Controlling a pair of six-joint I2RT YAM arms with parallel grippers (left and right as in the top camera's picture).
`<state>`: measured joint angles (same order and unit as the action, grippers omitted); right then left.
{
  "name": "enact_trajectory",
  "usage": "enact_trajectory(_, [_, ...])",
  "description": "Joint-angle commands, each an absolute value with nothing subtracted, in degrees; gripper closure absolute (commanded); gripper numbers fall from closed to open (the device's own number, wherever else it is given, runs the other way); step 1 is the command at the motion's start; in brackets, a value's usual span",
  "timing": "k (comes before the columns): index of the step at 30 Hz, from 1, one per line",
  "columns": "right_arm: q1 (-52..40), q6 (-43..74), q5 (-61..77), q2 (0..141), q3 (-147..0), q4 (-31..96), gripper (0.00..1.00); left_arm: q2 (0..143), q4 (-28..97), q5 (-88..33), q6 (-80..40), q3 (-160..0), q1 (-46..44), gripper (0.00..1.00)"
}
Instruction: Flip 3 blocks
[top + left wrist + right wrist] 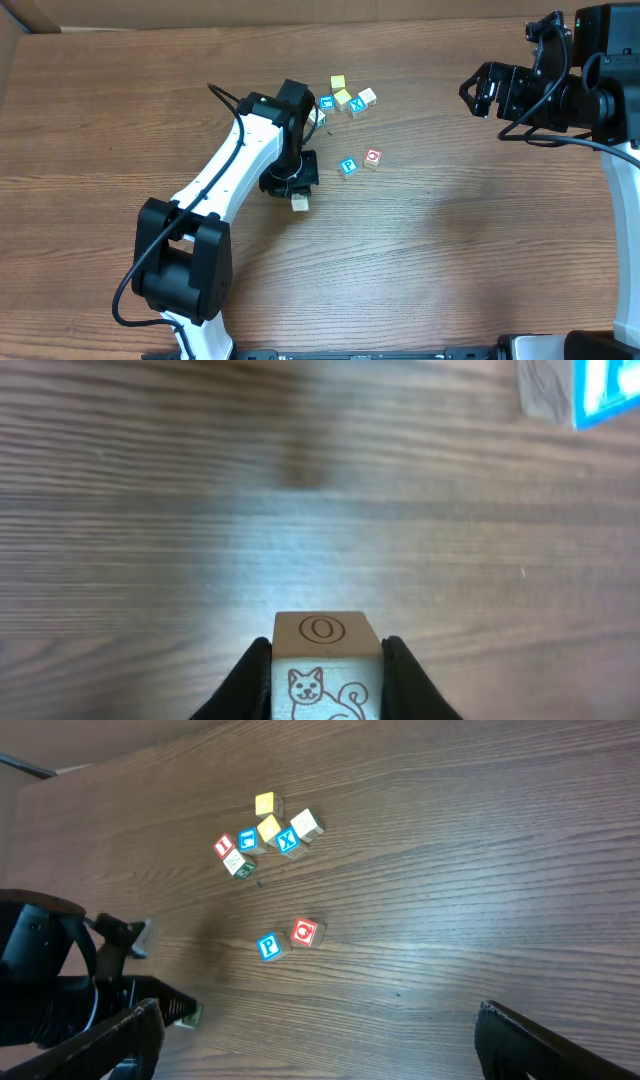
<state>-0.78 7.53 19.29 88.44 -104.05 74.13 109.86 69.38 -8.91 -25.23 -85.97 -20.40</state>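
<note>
A pale block (325,660) with a cat drawing and a ringed O sits between my left gripper's (325,690) black fingers (245,685), which press both its sides well above the wood. From overhead this block (299,203) lies under the left gripper (297,195). The teal-letter block (348,167) and the red-ring block (373,157) rest side by side on the table to its right, also seen in the right wrist view as the teal block (268,947) and the red-ring block (304,932). My right gripper (490,90) hovers wide open at the far right with nothing in it.
A cluster of other cubes lies beyond the pair: two yellow ones (338,82), a blue-X cube (357,105) and a pale cube (368,96). The left arm (230,170) stretches diagonally across the table's left half.
</note>
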Motion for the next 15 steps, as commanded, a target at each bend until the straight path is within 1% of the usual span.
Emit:
enact_trajectory(1, [-0.6,7.7,19.6,87.2,-105.4,73.8,0.00,108.7,69.8,-13.2,-21.8,-86.8,-20.5,0.34])
enact_trajectory(2, [-0.6,7.7,19.6,87.2,-105.4,73.8,0.00,108.7,69.8,-13.1,-21.8,-86.8,-20.5,0.22])
enact_trajectory(4, [-0.6,7.7,19.6,87.2,-105.4,73.8,0.00,108.7,69.7,-13.1,-21.8,-87.0,-20.5,0.19])
enact_trajectory(5, [-0.6,7.7,19.6,87.2,-105.4,73.8,0.00,108.7,69.8,-13.1,-21.8,-87.3,-20.3,0.18])
enact_trajectory(11, [-0.6,7.7,19.6,87.2,-105.4,73.8,0.00,108.7,70.5,-13.1,-21.8,-91.7,-17.9,0.19])
enact_trajectory(15, [-0.6,7.7,19.6,87.2,-105.4,73.8,0.00,108.7,70.7,-11.2,-22.3,-95.0,-15.1,0.16])
